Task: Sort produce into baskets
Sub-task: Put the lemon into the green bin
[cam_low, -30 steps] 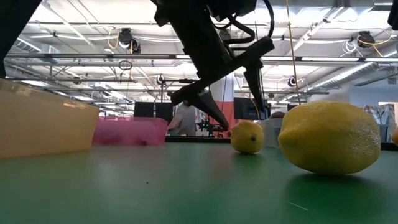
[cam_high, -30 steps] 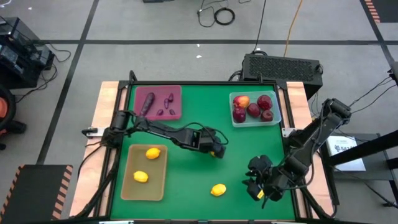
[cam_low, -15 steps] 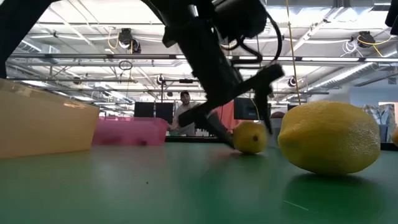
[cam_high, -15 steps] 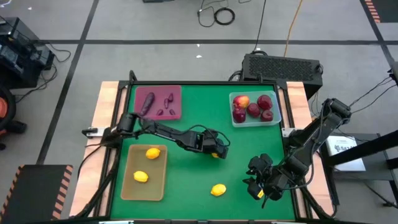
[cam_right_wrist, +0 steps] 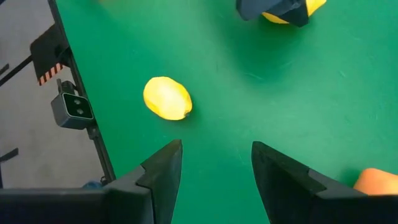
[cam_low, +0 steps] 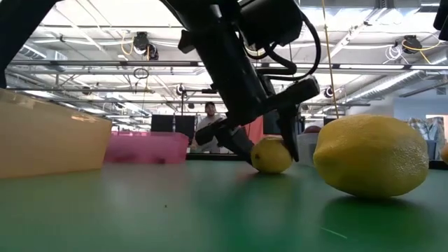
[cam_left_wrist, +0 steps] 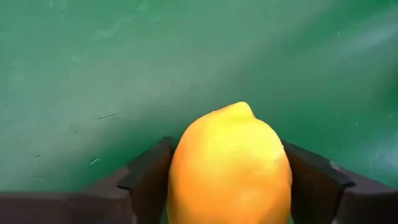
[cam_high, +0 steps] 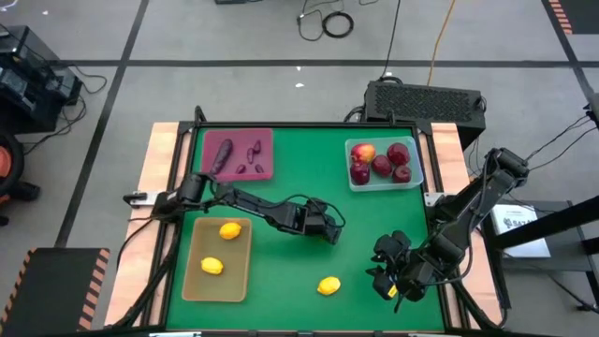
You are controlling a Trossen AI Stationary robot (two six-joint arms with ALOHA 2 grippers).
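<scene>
My left gripper (cam_high: 329,229) is at mid-table, shut on a yellow lemon (cam_left_wrist: 230,168) that rests on the green table (cam_high: 281,267). It also shows in the low view (cam_low: 271,155). My right gripper (cam_high: 388,278) hangs open and empty near the front right. A second lemon (cam_high: 328,285) lies loose on the table to its left. The tan tray (cam_high: 192,276) holds two lemons. The maroon tray (cam_high: 267,140) holds dark purple vegetables. The clear tray (cam_high: 415,178) holds red apples and one orange-tinted fruit. My left gripper pinches the lemon between its two fingers, one finger (cam_left_wrist: 149,180) on each long side (cam_left_wrist: 180,174), with the lemon's pointed tip sticking out ahead. The fingers slant down from the table's left. The lemon's underside sits on the table (cam_low: 271,170).
An orange rounded thing (cam_right_wrist: 376,180) lies on the table right by my right gripper. The loose lemon (cam_low: 371,154) looms close in the low view. A black box (cam_high: 426,98) stands beyond the table's far edge. Open green table lies between the trays.
My left gripper has come down and a little toward the table's right edge, over the lemon. Its fingers have closed in on the lemon's sides. The lemon has shifted slightly along the table.
</scene>
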